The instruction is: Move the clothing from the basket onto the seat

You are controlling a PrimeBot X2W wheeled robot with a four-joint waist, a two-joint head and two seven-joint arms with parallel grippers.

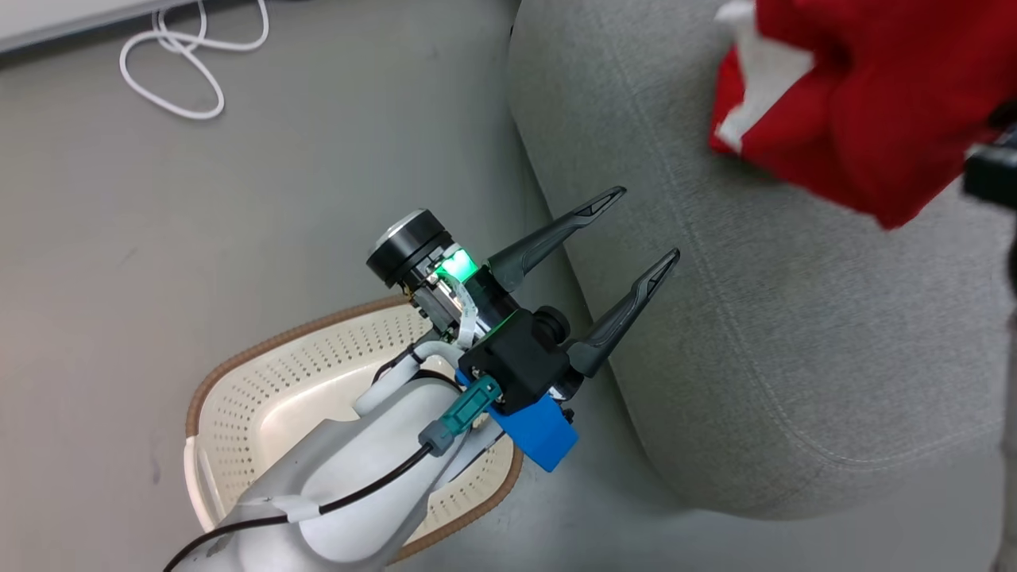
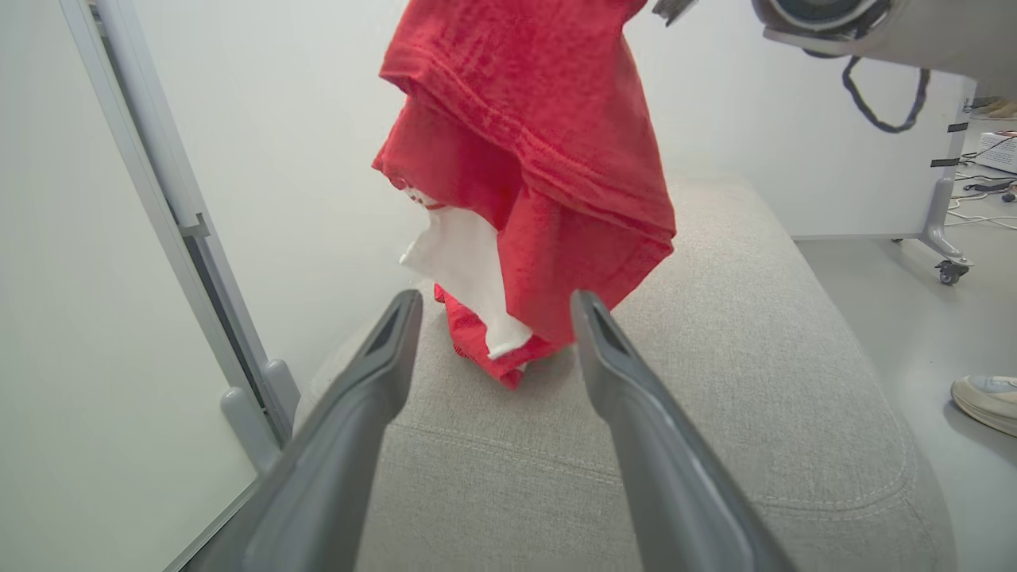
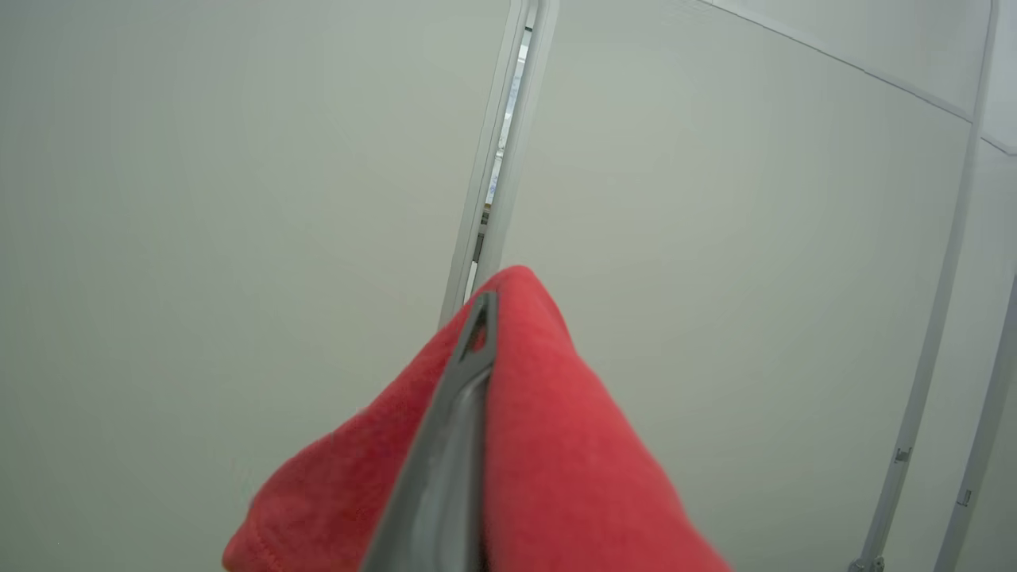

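A bright red garment (image 1: 858,103) with a white patch hangs above the light grey seat (image 1: 779,334); in the left wrist view the garment (image 2: 540,183) dangles with its lowest folds touching the seat (image 2: 715,413). My right gripper (image 3: 477,318) is shut on the red fabric (image 3: 556,477), one dark finger (image 3: 445,461) showing against it. My left gripper (image 1: 647,226) stands open and empty over the seat's near edge, above the cream-white basket (image 1: 262,397). The left arm covers much of the basket's inside, and the part that shows holds no clothing.
A white cable (image 1: 187,56) loops on the grey floor at the far left. White partition panels with a grey post (image 2: 199,238) stand behind the seat. A person's shoe (image 2: 985,401) and a wheeled stand (image 2: 945,262) are on the floor to the seat's right.
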